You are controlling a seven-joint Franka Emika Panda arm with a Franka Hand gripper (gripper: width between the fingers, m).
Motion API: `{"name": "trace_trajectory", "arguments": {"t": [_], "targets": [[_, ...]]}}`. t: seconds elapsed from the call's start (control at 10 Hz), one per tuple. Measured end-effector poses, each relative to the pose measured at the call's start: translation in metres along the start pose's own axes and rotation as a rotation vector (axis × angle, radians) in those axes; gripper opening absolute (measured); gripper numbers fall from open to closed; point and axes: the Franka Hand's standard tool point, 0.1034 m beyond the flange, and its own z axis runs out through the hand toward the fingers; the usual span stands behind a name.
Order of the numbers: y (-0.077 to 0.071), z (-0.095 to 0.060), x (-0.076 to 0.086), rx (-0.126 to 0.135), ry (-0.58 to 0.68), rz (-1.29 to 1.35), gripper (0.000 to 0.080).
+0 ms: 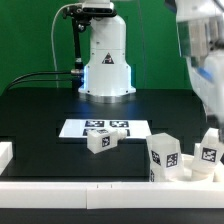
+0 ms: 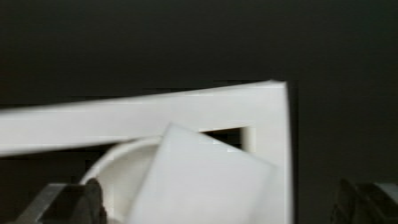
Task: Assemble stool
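Observation:
My gripper (image 1: pixel 211 124) hangs at the exterior view's right, just above an upright tagged white stool leg (image 1: pixel 209 152). In the wrist view that leg (image 2: pixel 214 175) fills the space between my dark fingertips (image 2: pixel 71 203), with a gap showing on one side; the jaws stand open around it. A second upright leg (image 1: pixel 163 156) stands beside it. A third leg (image 1: pixel 100 140) lies on its side by the marker board. A curved white edge, likely the round seat (image 2: pixel 112 168), shows behind the leg, and low between the two upright legs in the exterior view (image 1: pixel 188 170).
The marker board (image 1: pixel 105 126) lies flat in front of the robot base (image 1: pixel 106 60). White border rails run along the front (image 1: pixel 80 190) and the exterior view's left (image 1: pixel 5 153); their corner (image 2: pixel 249 100) shows in the wrist view.

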Motion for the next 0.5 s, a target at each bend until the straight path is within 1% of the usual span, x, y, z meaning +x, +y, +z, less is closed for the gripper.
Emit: {"name": "trace_trajectory", "arguments": {"t": [0.2,0.4,0.5], "targets": [[0.0007,0.0016,0.0008,-0.001,0.001,-0.089,0.0649],[0.0011,0.0017,0.0008,-0.006,0.006,-0.285,0.0649],[0.0026,0.0016,-0.0005,-0.027,0.023,-0.459,0.0649]]}}
